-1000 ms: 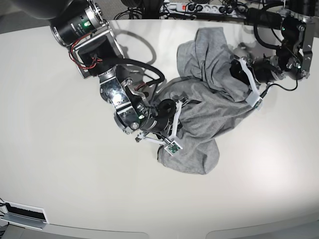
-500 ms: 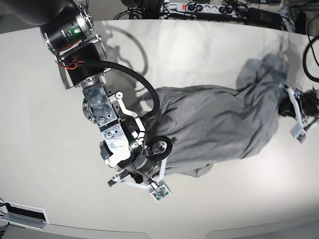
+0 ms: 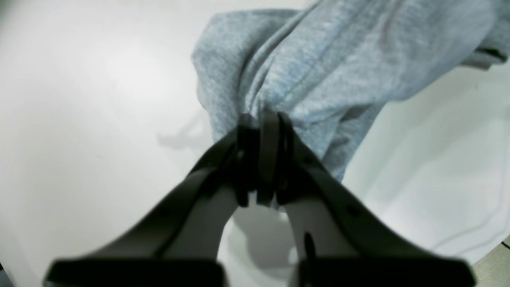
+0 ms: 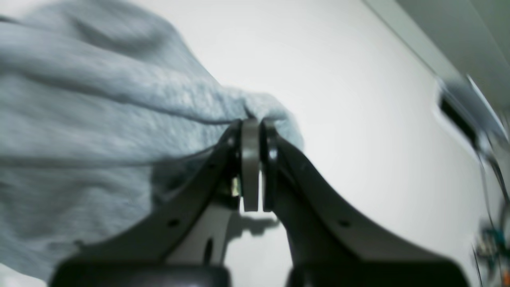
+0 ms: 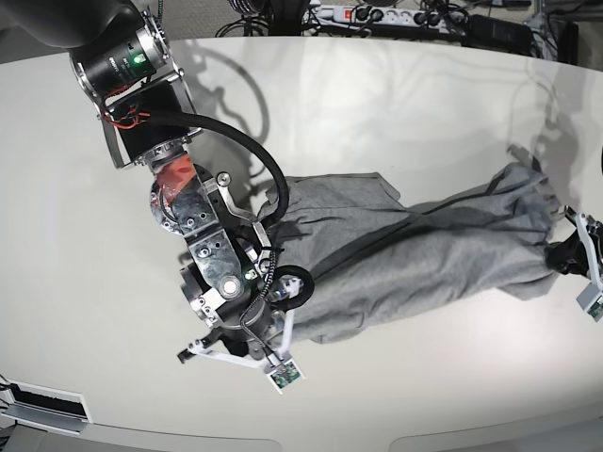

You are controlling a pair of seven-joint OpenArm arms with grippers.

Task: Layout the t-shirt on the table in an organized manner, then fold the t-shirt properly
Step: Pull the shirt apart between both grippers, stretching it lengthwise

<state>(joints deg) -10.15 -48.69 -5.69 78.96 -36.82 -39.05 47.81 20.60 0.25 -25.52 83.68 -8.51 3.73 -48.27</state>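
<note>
The heather-grey t-shirt (image 5: pixel 415 254) is stretched in a long band across the off-white table (image 5: pixel 377 104), its middle resting on the tabletop. My right gripper (image 5: pixel 287 325), on the base view's left, is shut on the shirt's near-left end. In the right wrist view the right gripper (image 4: pixel 255 123) pinches a bunched fold of the t-shirt (image 4: pixel 99 119). At the base view's far right edge, my left gripper (image 5: pixel 565 256) is shut on the other end. The left wrist view shows the left gripper (image 3: pixel 261 119) clamped on gathered cloth of the t-shirt (image 3: pixel 318 59). No lettering shows.
A power strip (image 5: pixel 377 14) and cables lie beyond the table's far edge. A white slotted fitting (image 5: pixel 42 405) sits at the front left corner. The left gripper is close to the table's right edge. The right arm's black cable (image 5: pixel 236 141) loops over the table.
The two grippers have drawn apart: the left one moved right and nearer, the right one moved toward the front edge. The crumpled shirt has been pulled out into a long band.
</note>
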